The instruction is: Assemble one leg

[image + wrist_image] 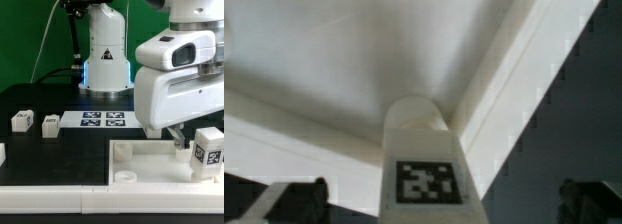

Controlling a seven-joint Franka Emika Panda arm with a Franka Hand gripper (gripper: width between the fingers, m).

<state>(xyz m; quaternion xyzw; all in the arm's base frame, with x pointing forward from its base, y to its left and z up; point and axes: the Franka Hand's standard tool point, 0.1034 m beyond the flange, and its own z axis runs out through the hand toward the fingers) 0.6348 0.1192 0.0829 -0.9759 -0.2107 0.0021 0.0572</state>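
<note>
A white block-shaped leg (208, 152) with a black-and-white tag stands upright on the large white tray-like piece (130, 160), near that piece's corner on the exterior view's right. In the wrist view the leg (425, 150) runs from between my fingers to the tray's raised rim corner (491, 90). My gripper (194, 143) (441, 205) is open and straddles the leg. Both dark fingertips (295, 203) stand apart from the leg, with a gap on each side. Two more legs (20, 120) (50, 123) lie on the black table at the exterior view's left.
The marker board (103, 120) lies behind the tray in the middle of the table. A white part (2, 152) shows at the exterior view's left edge. The arm's white base (105, 55) stands at the back.
</note>
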